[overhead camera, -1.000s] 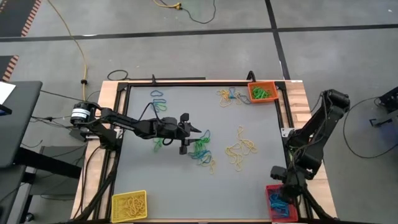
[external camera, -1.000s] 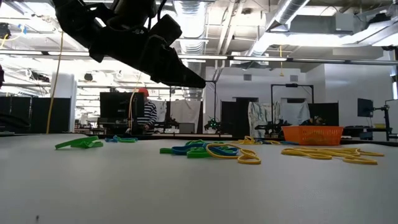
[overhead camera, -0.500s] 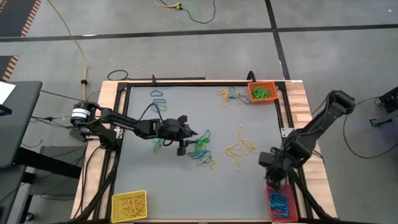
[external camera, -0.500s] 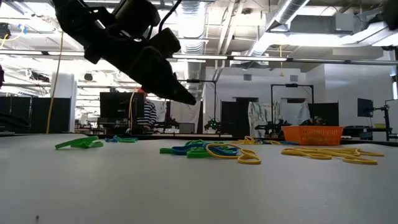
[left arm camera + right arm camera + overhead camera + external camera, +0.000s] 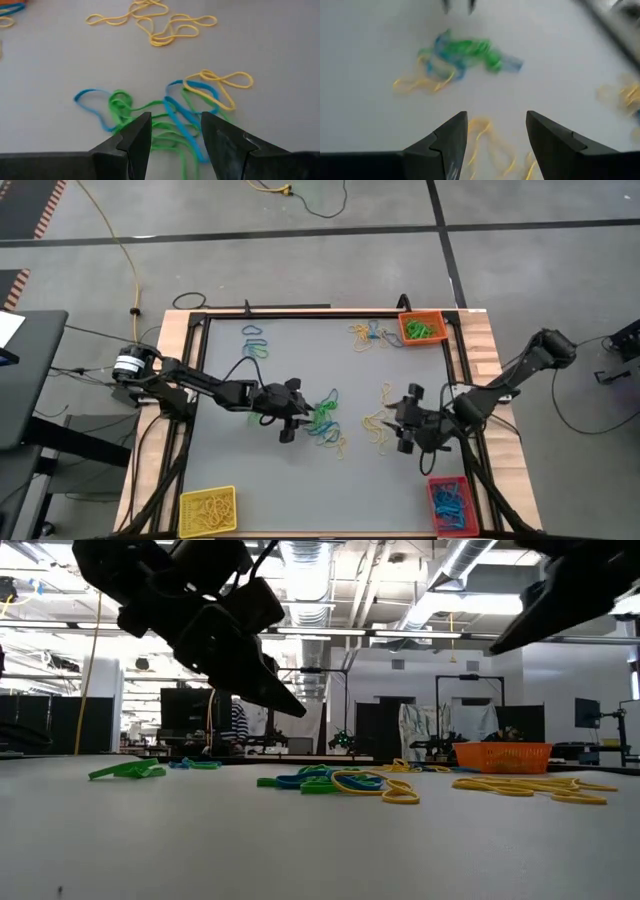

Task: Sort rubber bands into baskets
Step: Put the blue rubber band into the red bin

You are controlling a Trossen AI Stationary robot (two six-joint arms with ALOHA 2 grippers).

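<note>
Hovering mid-frame, left gripper [image 5: 296,408] released, empty, beside green/blue rubber bands [image 5: 324,420]. Right gripper [image 5: 400,423] released, empty, centre-right, over yellow bands [image 5: 388,416].

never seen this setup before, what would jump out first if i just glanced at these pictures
Two dark arms reach toward each other over the grey table: the left gripper open beside a tangle of green and blue rubber bands near the middle, the right gripper open by loose yellow bands. Three bright baskets stand out at the edges: orange at the far right corner, yellow near left, red near right.
</note>
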